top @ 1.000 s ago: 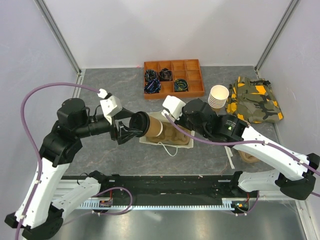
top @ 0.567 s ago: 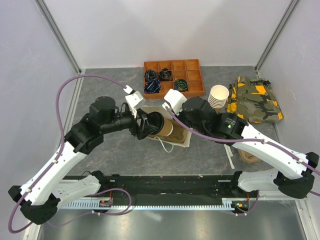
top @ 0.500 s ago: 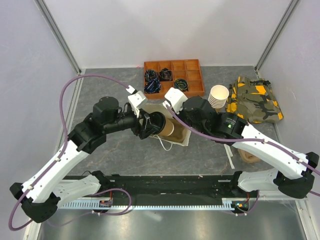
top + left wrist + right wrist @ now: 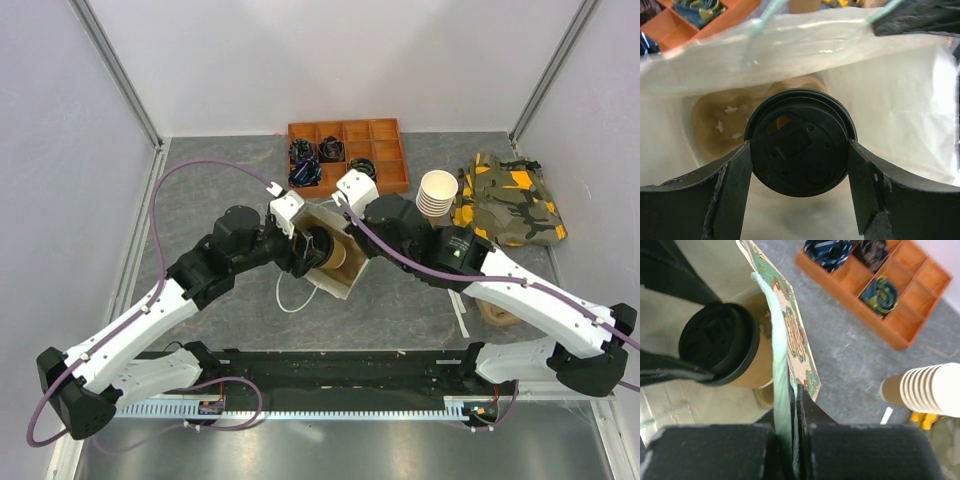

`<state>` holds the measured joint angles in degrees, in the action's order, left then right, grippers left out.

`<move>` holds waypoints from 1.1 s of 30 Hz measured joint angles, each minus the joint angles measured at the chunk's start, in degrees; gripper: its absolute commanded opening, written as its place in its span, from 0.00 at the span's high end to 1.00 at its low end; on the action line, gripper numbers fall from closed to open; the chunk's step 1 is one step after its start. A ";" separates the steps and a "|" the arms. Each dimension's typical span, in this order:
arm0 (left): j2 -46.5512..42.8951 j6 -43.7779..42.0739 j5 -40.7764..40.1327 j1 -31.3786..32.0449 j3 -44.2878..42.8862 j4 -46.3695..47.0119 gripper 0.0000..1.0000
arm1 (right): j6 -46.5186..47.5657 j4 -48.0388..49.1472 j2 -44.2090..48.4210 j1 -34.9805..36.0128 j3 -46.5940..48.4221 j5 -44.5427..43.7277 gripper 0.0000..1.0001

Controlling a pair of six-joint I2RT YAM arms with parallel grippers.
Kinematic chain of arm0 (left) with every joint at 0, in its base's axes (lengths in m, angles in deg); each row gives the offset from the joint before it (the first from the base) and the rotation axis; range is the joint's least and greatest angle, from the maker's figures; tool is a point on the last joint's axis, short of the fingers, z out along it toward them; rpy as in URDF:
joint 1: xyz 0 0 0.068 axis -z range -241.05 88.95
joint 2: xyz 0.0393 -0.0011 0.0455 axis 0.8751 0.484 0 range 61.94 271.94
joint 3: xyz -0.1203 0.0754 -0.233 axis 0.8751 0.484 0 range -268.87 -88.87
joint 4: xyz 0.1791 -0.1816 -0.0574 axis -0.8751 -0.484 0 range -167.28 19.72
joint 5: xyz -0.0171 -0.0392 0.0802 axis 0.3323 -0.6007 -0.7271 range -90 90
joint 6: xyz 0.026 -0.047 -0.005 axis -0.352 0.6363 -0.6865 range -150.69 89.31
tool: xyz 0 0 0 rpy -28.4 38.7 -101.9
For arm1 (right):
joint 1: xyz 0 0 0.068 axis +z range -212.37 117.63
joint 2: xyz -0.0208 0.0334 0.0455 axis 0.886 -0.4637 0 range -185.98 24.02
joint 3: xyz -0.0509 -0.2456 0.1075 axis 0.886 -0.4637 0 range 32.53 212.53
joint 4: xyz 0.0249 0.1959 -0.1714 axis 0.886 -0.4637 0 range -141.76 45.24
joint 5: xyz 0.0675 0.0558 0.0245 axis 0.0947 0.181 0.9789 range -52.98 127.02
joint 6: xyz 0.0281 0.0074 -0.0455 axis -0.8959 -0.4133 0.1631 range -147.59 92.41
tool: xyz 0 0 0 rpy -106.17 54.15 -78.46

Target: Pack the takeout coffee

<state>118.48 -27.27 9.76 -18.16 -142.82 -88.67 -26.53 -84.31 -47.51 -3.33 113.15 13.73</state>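
Left wrist: fingers (image 4: pixel 725 185) around takeout coffee (image 4: pixel 799 142)

bag (image 4: pixel 336 284) mouth held open: left pincer (image 4: pixel 800 160) plus coffee cup (image 4: pixel 799 142) in it, free room around the cup. pulp tray (image 4: pixel 720 125) blocked far end. right pincer (image 4: pixel 791 402) clamped on rim. organizer (image 4: pixel 385 150) just behind, cup stack (image 4: pixel 437 193) off right. bare table (image 4: pixel 200 185) on left.

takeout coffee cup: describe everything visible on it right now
The takeout coffee is a tan-brown paper cup with a round black plastic lid fitted, with moulded sip details on top. The left gripper clamps it, one finger each side at the lid. It is tipped on its side, base first inside the mouth of the white paper bag, whose edge the right gripper pinches. A pulp tray lies beyond it.
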 measured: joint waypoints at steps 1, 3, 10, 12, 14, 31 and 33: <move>0.00 0.00 -0.17 0.00 0.59 0.39 0.58 | -0.79 0.24 0.26 0.00 -0.74 0.57 1.00; 0.02 0.02 -0.31 0.00 1.97 1.77 0.58 | -2.01 0.42 0.90 0.00 -2.40 1.60 1.00; 0.57 -0.04 -0.70 1.73 6.12 7.06 0.59 | -4.20 1.84 2.32 0.11 -4.63 3.52 1.00; 0.57 -0.11 -0.72 2.14 7.63 8.22 0.58 | -4.48 2.14 2.58 0.39 -4.79 4.20 1.00; 0.52 -0.35 -0.74 2.64 8.76 8.72 0.58 | -4.50 2.34 2.97 1.01 -5.18 4.63 1.00; -7.10 -6.80 -6.12 3.85 11.93 9.35 0.58 | -2.86 4.61 7.34 4.22 -9.03 4.81 1.00; -6.60 -6.80 -5.70 3.98 11.93 9.51 0.58 | -3.02 5.09 6.93 4.22 -9.03 4.81 1.00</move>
<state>111.87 -34.07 4.06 -14.18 -130.89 -79.16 -29.55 -79.22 -40.58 0.89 104.13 18.54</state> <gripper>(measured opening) 0.763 0.012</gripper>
